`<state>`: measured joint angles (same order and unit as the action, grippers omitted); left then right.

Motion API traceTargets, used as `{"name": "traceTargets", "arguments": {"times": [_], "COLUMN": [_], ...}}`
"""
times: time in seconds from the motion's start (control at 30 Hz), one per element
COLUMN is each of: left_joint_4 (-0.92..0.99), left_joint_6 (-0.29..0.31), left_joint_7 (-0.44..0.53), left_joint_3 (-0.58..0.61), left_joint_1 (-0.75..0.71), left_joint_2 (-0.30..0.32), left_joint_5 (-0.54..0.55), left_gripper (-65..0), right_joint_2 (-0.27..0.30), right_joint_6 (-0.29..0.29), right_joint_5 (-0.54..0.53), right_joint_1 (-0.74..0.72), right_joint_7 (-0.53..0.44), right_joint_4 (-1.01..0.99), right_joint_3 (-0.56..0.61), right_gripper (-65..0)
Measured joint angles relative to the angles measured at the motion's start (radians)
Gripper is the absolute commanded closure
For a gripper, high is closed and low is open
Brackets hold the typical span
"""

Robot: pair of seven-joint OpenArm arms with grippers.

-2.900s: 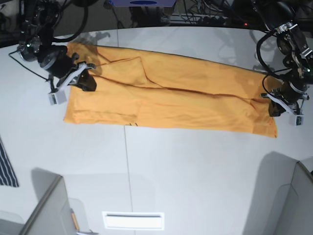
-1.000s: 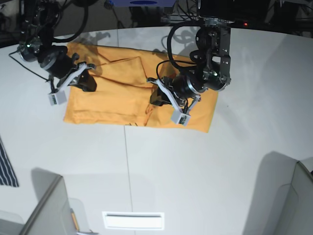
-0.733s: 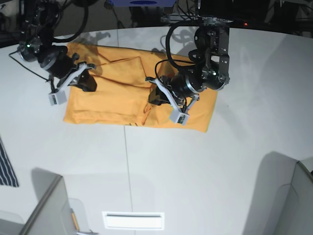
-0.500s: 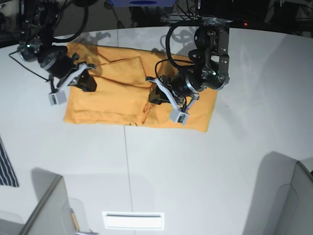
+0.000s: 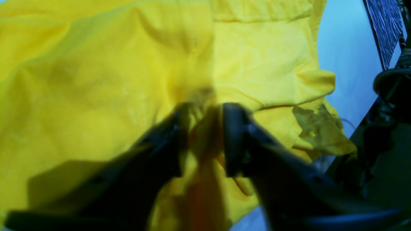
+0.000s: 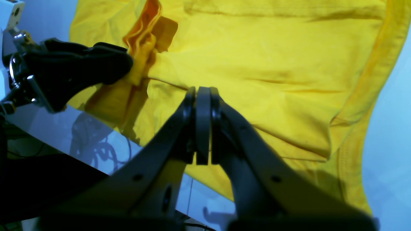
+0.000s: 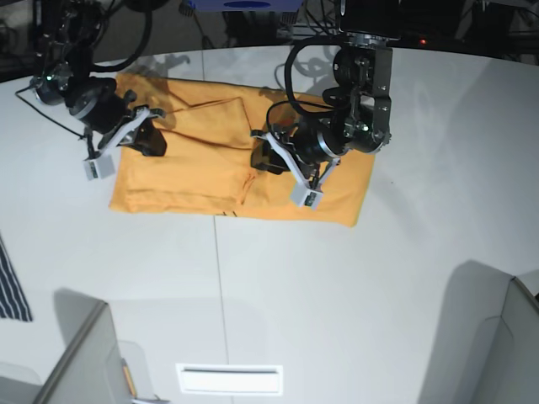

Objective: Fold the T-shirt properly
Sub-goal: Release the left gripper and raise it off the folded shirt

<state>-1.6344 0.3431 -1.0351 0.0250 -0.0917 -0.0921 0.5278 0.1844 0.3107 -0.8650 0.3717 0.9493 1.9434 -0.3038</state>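
Location: on the far half of the white desk [image 7: 337,278], towards its far-left corner, lies the plain orange-yellow short-sleeved cotton T-shirt [image 7: 194,160], already narrowed lengthwise into a flat band.
Step in hand: the crosswise fold. One end of the band is doubled over the middle, so the cloth covers only the far-left part of the desk.
Left gripper [image 5: 202,134]: positioned over the middle of the band, at the folded-over edge. Its jaws are letting go of a gathered ridge of the yellow cloth, as the left wrist view shows.
Right gripper [image 6: 203,125]: positioned at the end of the T-shirt nearest the desk's left edge. Its jaws are pressed together; the right wrist view shows no cloth between the tips.
Next move, as a judgement: finish releasing the edge, then lift the left gripper away. The bunched ridge needs flattening after the jaws let go, or the fold will hold a crease.
Other item: a dark navy white-striped garment [image 7: 12,290] lies at the left edge, well apart.
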Motion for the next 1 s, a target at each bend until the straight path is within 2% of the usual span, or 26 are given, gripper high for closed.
{"name": "traceTargets", "arguments": {"times": [0.1,0.2,0.33,0.43,0.57,0.6,0.67,0.7,0.77,0.8,0.83,0.9,0.97,1.0], "left_joint_4": [0.0,0.005,0.059,0.084,0.009,-0.032,-0.105,-0.134,-0.174,-0.184,-0.191,-0.197,-0.197,-0.197], "left_joint_6": [0.0,0.0,0.001,0.003,0.0,0.0,-0.002,-0.001,-0.001,0.0,-0.002,0.0,0.0,0.001], "left_joint_7": [0.002,0.002,0.006,0.004,-0.001,0.0,0.004,0.003,0.005,-0.002,-0.001,-0.003,0.002,0.002], "left_joint_3": [-0.002,0.011,0.109,0.124,0.086,0.061,-0.002,-0.034,-0.119,-0.159,-0.201,-0.278,-0.356,-0.399], "left_joint_1": [0.0,0.011,0.061,0.083,0.085,0.077,0.063,0.052,0.018,0.002,-0.012,-0.039,-0.065,-0.083], "left_joint_2": [-0.016,-0.042,-0.047,-0.054,0.002,0.026,0.091,0.118,0.168,0.188,0.202,0.239,0.262,0.278], "left_joint_5": [-0.003,0.0,0.122,0.218,0.275,0.277,0.288,0.287,0.287,0.279,0.274,0.286,0.289,0.288], "left_gripper": [-43.6,-51.5,-52.7,-52.5,-52.2,-50.8,-41.6,-35.5,-17.3,-6.7,0.0,0.0,0.0,0.0], "right_joint_2": [0.0,0.0,0.0,0.011,0.008,0.008,0.01,0.008,0.002,0.002,0.003,0.003,0.003,0.003], "right_joint_6": [0.0,0.0,0.0,0.0,0.0,0.0,-0.002,-0.002,0.0,0.0,0.003,0.004,0.004,0.003], "right_joint_5": [0.0,0.0,0.0,-0.004,-0.01,-0.011,-0.011,-0.011,-0.015,-0.019,-0.015,-0.015,-0.018,-0.017], "right_joint_1": [0.0,0.0,-0.003,-0.003,-0.006,-0.006,-0.006,-0.013,-0.049,-0.079,-0.109,-0.167,-0.203,-0.218], "right_joint_7": [0.0,0.0,0.0,0.005,-0.001,-0.001,0.022,0.058,0.157,0.206,0.26,0.313,0.341,0.341], "right_joint_4": [0.0,0.0,0.0,0.0,0.0,0.0,0.0,0.0,-0.014,-0.032,-0.055,-0.117,-0.182,-0.22], "right_joint_3": [0.0,0.0,0.0,-0.01,-0.13,-0.162,-0.215,-0.233,-0.27,-0.288,-0.302,-0.316,-0.321,-0.321], "right_gripper": [0.0,0.0,0.0,0.0,0.0,0.0,0.0,0.0,0.0,-6.3,-16.2,-34.1,-44.7,-46.7]}}
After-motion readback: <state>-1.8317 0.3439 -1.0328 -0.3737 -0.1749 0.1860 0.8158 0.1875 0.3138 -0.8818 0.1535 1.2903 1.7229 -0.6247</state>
